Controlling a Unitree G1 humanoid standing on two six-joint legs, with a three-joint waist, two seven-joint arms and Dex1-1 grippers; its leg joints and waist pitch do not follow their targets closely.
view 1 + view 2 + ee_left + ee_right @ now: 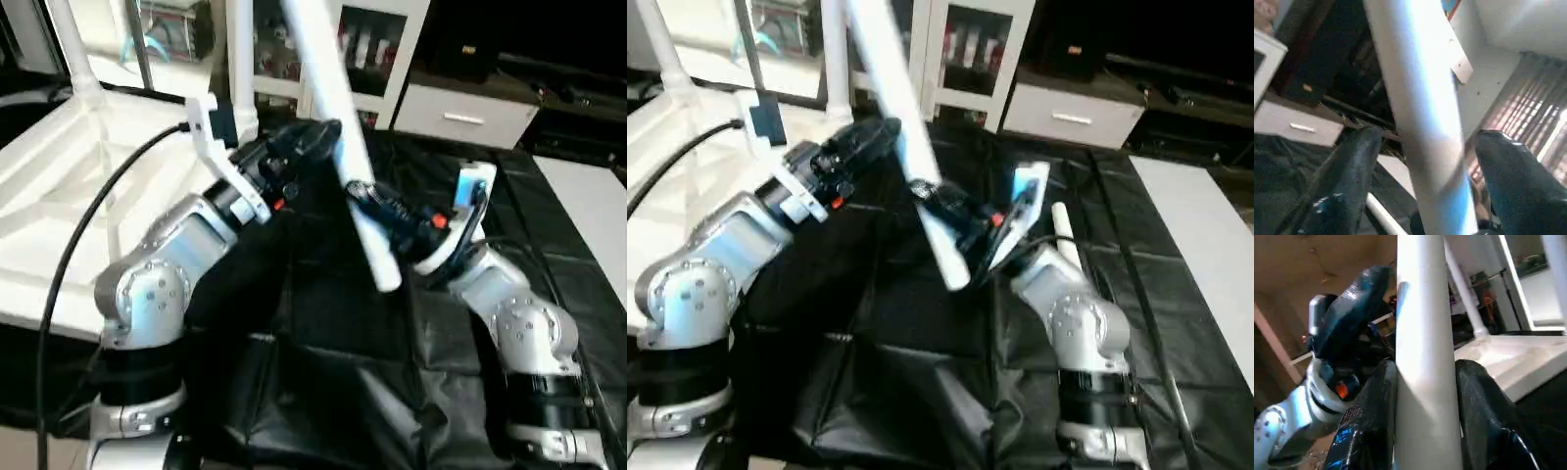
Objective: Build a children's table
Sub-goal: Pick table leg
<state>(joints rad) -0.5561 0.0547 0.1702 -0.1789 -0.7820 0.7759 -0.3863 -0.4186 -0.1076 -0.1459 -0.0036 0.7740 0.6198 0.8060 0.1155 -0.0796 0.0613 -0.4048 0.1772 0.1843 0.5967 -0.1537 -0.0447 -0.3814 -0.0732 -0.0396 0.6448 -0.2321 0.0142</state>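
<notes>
My right claw (377, 211) is closed on a white tube leg (338, 117), near its lower end; in the right wrist view both black fingers (1484, 406) press against the sides of the tube. The leg is tilted, its lower end (387, 279) hangs free above the black sheet (333, 392) that covers the desk, and its upper part goes out of the picture at the top edge. My left claw (318, 147) is higher on the same leg, and its jaws stand wide: in the left wrist view there is a gap between each finger (1347, 181) and the tube, so this claw is around the leg but does not grip it. The table top (59, 206) lies upside down on my left side, with the ribbed underside facing up, and its near edge is close to my left forearm. Two legs already stand upright in its far corners, one (73, 49) at the far left and one (240, 69) just behind my left claw, so the room there is narrow. One more leg (1063, 235) lies on the black sheet just behind my right arm. In front of the held leg the sheet is open. At the right edge a white surface (588, 215) begins where the sheet ends.
</notes>
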